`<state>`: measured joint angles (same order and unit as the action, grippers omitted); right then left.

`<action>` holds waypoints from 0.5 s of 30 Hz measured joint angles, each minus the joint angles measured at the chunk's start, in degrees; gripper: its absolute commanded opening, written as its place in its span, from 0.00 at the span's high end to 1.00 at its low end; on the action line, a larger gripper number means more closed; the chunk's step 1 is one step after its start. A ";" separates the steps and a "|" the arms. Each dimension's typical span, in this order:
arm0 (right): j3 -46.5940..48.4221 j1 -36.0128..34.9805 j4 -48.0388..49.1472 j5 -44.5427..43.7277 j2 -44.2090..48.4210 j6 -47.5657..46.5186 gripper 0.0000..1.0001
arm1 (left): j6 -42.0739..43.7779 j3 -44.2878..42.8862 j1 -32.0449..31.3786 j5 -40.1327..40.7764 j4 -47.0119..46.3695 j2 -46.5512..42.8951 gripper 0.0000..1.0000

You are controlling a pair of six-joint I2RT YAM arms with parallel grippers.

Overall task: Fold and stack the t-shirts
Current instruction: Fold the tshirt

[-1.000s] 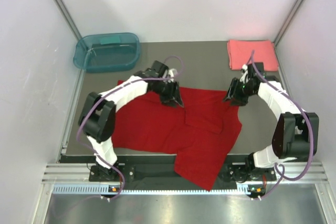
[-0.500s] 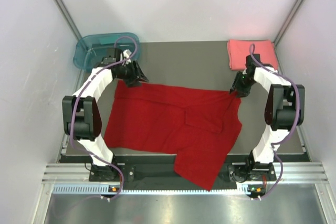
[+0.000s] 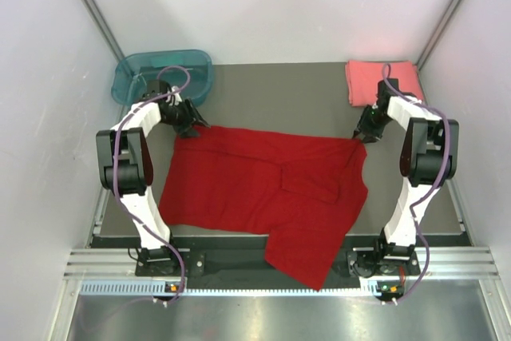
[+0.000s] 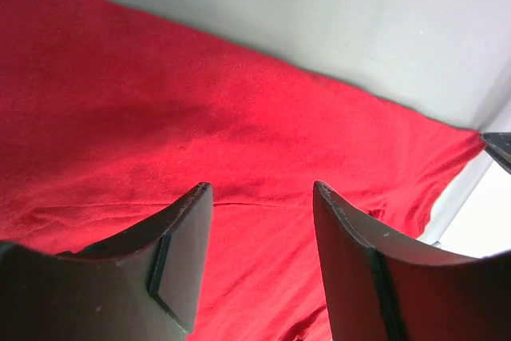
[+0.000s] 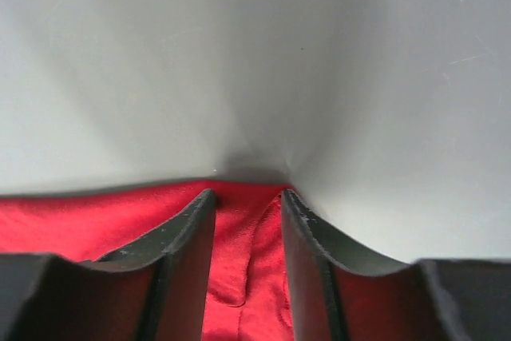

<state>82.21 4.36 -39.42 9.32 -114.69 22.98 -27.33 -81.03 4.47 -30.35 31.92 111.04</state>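
The deep red t-shirt [image 3: 255, 189] lies spread on the dark table, its lower part hanging over the near edge. My left gripper [image 3: 190, 125] is at the shirt's far-left corner; in the left wrist view it [image 4: 259, 189] is open, with red cloth [image 4: 200, 117] flat beneath. My right gripper [image 3: 362, 135] is at the shirt's far-right corner; in the right wrist view it [image 5: 247, 193] is open by a narrow gap, with a fold of red cloth [image 5: 239, 261] lying between the jaws. The coral-pink t-shirt [image 3: 383, 81] lies folded at the far right.
A teal plastic tub [image 3: 162, 77] stands at the far-left corner, just behind my left gripper. White walls close in the table on both sides and at the back. Bare grey table [image 3: 287, 97] lies between the tub and the coral shirt.
Over the last second both grippers moved outward along the shirt's far edge, the shirt already lying wide and flat. The left gripper went from mid-shirt to the far-left corner.
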 measured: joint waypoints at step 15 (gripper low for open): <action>7.32 0.00 -1.92 -0.55 -5.29 -0.46 0.98 | 0.11 4.94 2.14 3.58 -0.35 -5.18 0.37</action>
<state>89.54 4.36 -41.34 8.78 -119.98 22.52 -27.22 -76.09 6.61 -26.76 31.57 105.86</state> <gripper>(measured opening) 0.041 0.617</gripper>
